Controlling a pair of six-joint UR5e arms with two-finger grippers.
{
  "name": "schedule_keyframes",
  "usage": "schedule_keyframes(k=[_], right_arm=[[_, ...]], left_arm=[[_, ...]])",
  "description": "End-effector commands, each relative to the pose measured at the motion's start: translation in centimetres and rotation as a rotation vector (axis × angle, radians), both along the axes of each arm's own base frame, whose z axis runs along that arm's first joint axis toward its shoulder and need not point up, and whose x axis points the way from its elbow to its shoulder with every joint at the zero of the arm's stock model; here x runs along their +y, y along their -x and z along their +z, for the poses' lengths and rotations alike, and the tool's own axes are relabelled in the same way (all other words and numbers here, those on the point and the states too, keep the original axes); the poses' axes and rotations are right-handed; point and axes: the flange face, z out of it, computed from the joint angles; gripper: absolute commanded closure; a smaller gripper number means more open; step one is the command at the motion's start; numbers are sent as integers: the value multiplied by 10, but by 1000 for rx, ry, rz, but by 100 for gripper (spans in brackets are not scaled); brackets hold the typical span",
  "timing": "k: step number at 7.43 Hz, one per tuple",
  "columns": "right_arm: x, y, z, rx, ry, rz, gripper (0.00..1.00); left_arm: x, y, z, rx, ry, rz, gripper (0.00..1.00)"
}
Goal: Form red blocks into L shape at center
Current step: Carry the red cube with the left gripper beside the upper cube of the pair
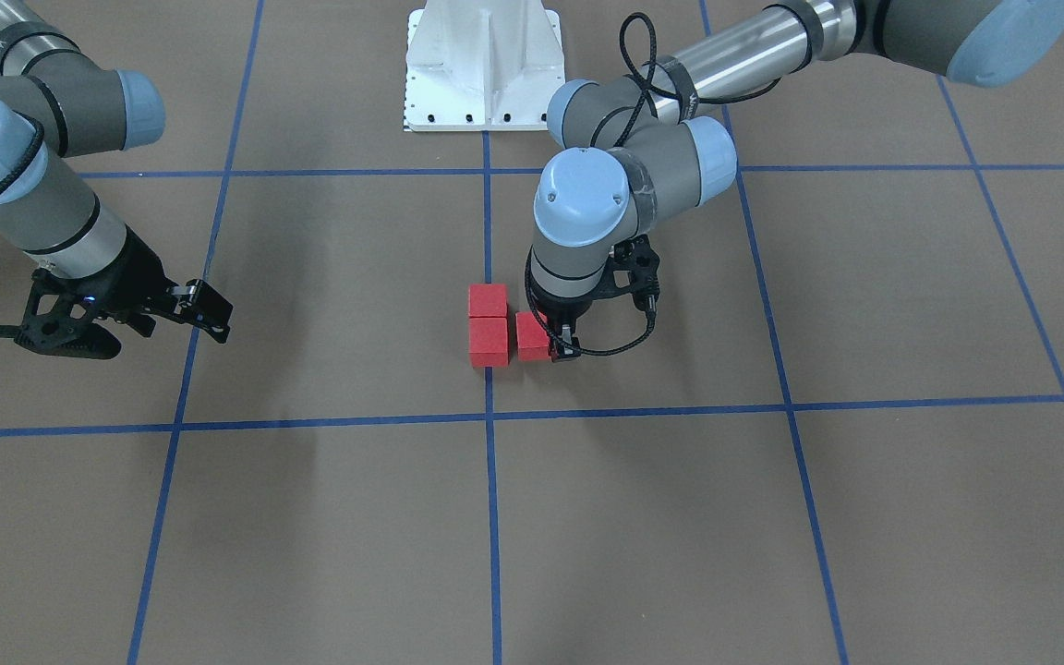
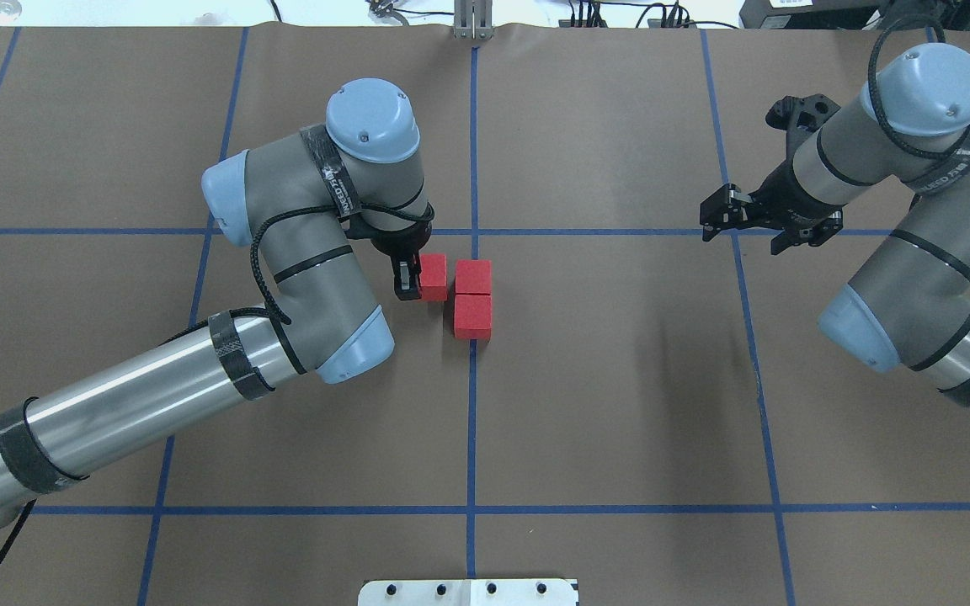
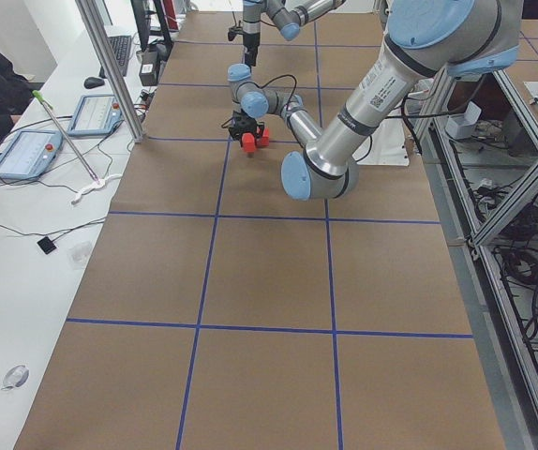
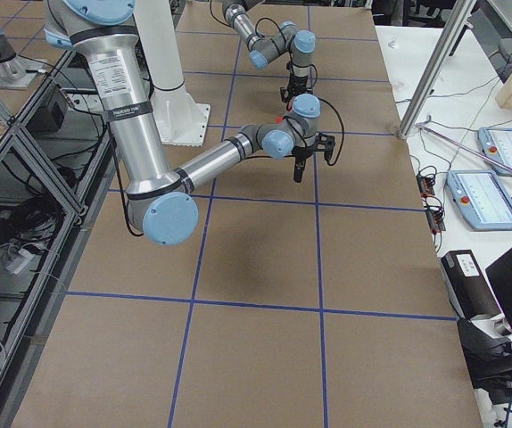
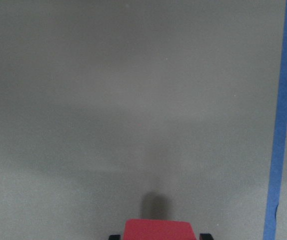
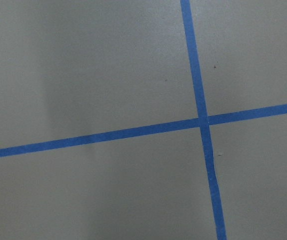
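Note:
Two red blocks [image 2: 473, 276] [image 2: 473, 316] lie in a row on the middle blue line at the center [image 2: 506, 370], touching end to end. The third red block [image 2: 434, 278] sits just left of the far one, a thin gap between them. My left gripper [image 2: 418, 282] is shut on this third block, low at the table. In the left wrist view the block [image 5: 158, 229] shows between the fingertips [image 5: 206, 236]. From the front it [image 1: 533, 336] sits beside the near block [image 1: 488, 342]. My right gripper [image 2: 750, 227] is open and empty, far right.
From the front, the white robot base [image 1: 483, 65] stands behind the blocks on the middle line. The left arm's elbow and forearm [image 2: 317, 278] hang over the table left of the blocks. The right wrist view shows only brown surface and a blue tape crossing [image 6: 202, 121].

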Motion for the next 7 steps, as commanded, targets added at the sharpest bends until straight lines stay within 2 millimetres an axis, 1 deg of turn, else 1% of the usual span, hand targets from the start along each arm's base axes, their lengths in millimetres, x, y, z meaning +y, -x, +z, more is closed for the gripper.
schedule_keyframes(k=[1,7], right_arm=[[0,0,1,0,2,0,1],[1,1,2,1,2,-4,1]], left_arm=[[0,-1,-2,1,5,-7,100],[-3,-7,-1,1,2,-5,100]])
